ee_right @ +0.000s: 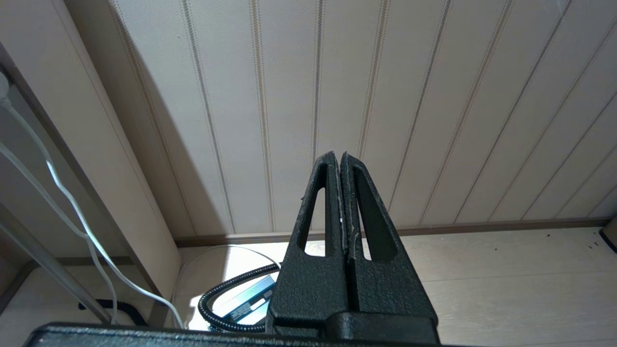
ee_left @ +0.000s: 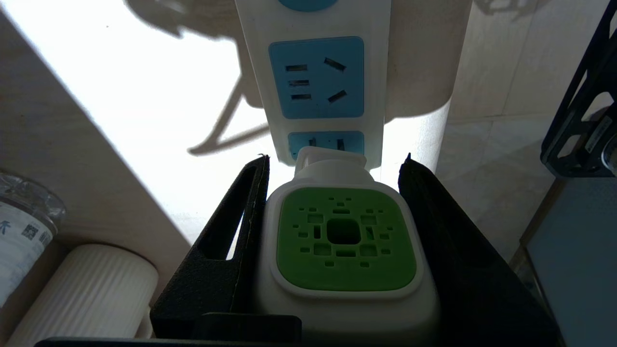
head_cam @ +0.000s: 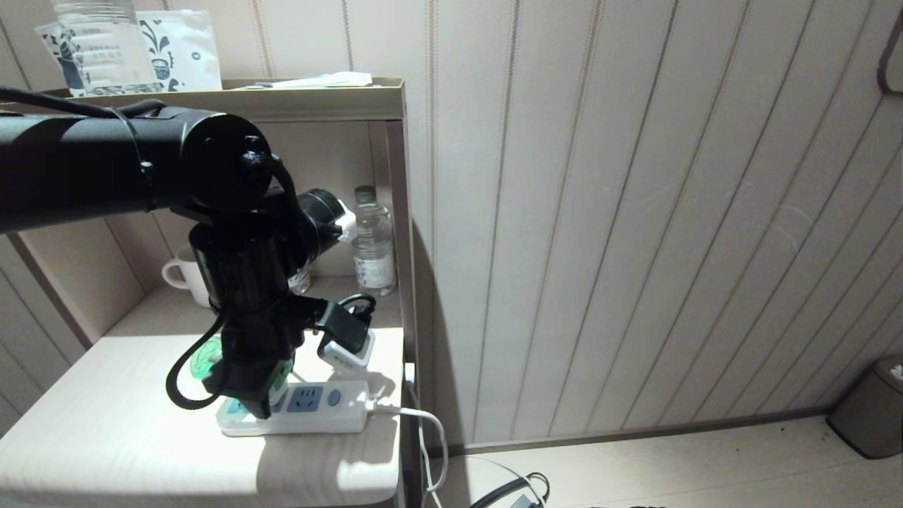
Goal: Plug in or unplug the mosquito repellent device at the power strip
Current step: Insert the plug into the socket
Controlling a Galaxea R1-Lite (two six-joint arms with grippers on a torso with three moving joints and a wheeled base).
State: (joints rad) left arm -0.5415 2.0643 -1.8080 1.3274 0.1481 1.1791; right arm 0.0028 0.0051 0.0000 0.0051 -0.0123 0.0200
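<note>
- Left claw (ee_left: 337,250) is clamped on the white head of the mosquito repellent device (ee_left: 344,241), one finger on each side. It sits low over the near end of the power strip (head_cam: 331,409), which lies at the front of the table (head_cam: 106,430).
- In the left wrist view the device's plug end sits right at a blue socket (ee_left: 326,143). I cannot tell whether the prongs are fully in, partly in or just out.
- Risk: prongs off-line with the slots. If so, pushing would jam or bend them, or shove the strip along.
- Risk: the strip looks loose on the table with nothing holding it down. Pulling the device up could lift the whole strip; the white cable (head_cam: 430,430) off the edge would tug it too.
- Risk: the grip is on smooth rounded plastic. A tight socket may let the head slide out of the fingers.
- Risk: tilt. The green bottle (head_cam: 208,356) hangs to one side in the head view, so any twist loads the prongs sideways.
- Crowding: a mug (head_cam: 185,275) and water bottle (head_cam: 373,243) stand behind the strip. A wide swing of the arm could clip them.
- Right claw (ee_right: 343,202) is pressed together, parked off to the side facing the wall, over the floor. No help steadying the strip from there.
</note>
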